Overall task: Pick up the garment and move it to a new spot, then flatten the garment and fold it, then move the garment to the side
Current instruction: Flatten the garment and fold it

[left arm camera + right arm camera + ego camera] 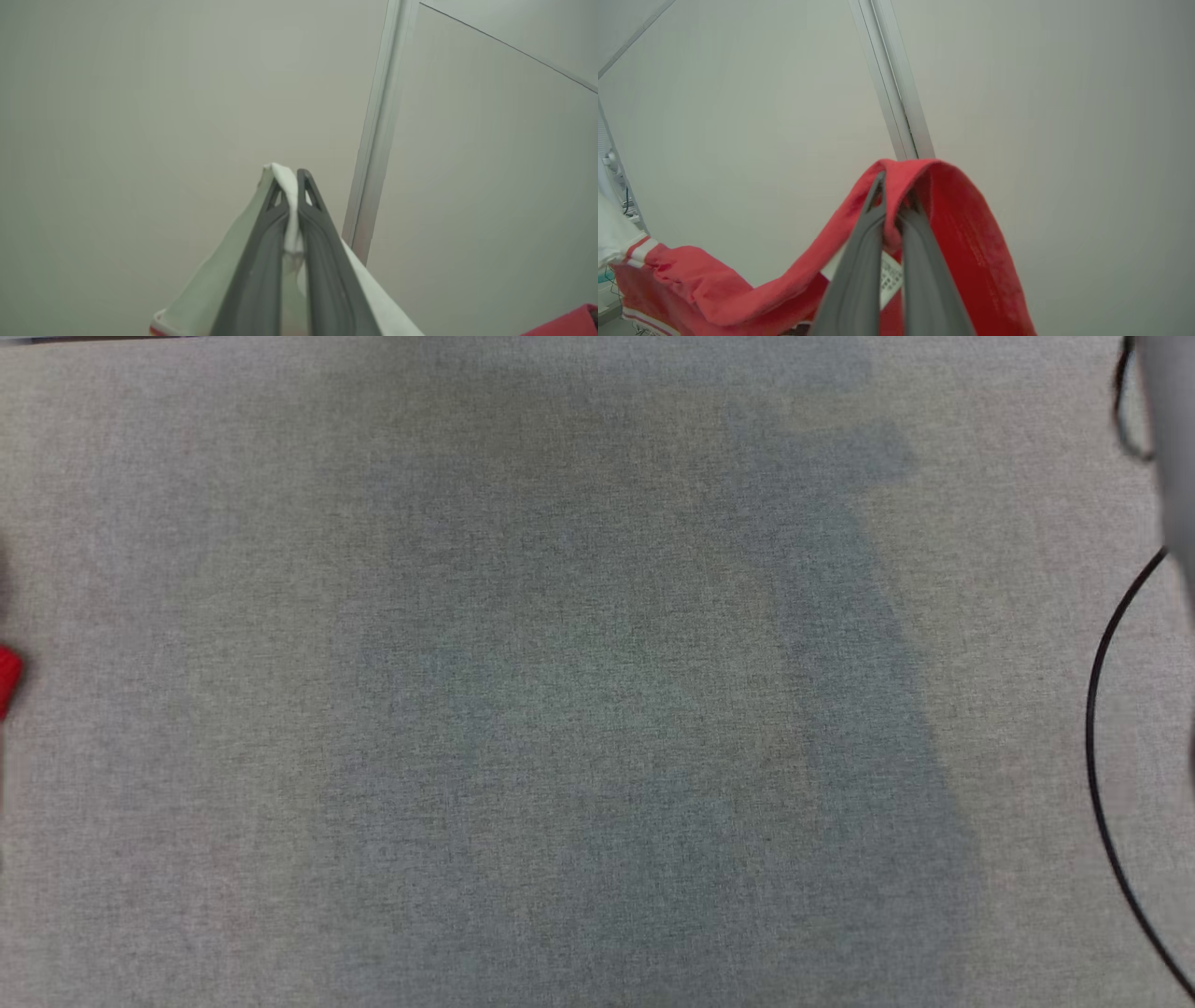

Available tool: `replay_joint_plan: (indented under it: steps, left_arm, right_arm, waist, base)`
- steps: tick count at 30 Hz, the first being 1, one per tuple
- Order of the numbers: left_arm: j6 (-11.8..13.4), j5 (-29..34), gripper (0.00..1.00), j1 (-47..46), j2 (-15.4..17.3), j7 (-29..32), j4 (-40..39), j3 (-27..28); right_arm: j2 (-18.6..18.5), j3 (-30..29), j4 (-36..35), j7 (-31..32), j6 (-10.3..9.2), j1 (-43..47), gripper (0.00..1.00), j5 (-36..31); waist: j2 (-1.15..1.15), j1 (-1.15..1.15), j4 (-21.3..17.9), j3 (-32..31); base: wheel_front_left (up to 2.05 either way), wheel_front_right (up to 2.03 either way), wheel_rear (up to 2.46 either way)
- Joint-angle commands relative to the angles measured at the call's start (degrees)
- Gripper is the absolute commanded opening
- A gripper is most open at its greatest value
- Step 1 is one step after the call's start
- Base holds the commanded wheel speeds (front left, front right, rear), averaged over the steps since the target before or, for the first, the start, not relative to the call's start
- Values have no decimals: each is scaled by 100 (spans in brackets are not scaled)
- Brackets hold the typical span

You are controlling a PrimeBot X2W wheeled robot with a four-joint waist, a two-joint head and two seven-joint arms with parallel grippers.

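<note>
The garment [971, 252] hangs lifted off the desk [597, 709], left tool [290, 186] pinching its white edge, right tool [894, 196] its red hem; either thin pinch may slip, dropping a corner.

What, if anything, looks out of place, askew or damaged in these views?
Nothing looks damaged or spilled. The garment hangs bunched rather than flat: the left gripper pinches a white part and the right gripper a red band. A black cable arcs along the head view's right edge.
</note>
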Motion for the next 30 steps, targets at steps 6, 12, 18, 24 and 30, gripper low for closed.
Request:
replay_joint_plan:
  steps: [6,12,18,24,30]
  left_arm:
    - [-6,-329,0,1407,105,-71,-426,-69]
    - [-6,-231,0,3312,43,-72,-1441,532]
    - [-6,25,0,5324,-83,-72,-2325,1175]
    - [-6,281,0,7174,-409,-72,-2954,1744]
    - [-6,466,0,8621,-766,-73,-3400,2075]
  right_arm:
    - [91,311,-52,-3,3,1161,0,-74]
    - [62,417,-526,-3,3,2673,0,-64]
    - [68,437,-1002,-3,3,4251,0,66]
    - [-24,588,-1434,-3,3,5603,0,216]
    - [-187,470,-1843,-3,2,6832,0,504]
  waist:
    - [0,0,10,-61]
    - [0,0,119,-269]
    - [0,0,130,-596]
    - [0,0,68,-1042]
    - [0,0,83,-1508]
  base:
    - [0,0,0]
    - [0,0,0]
    - [0,0,0]
    - [0,0,0]
    - [0,0,0]
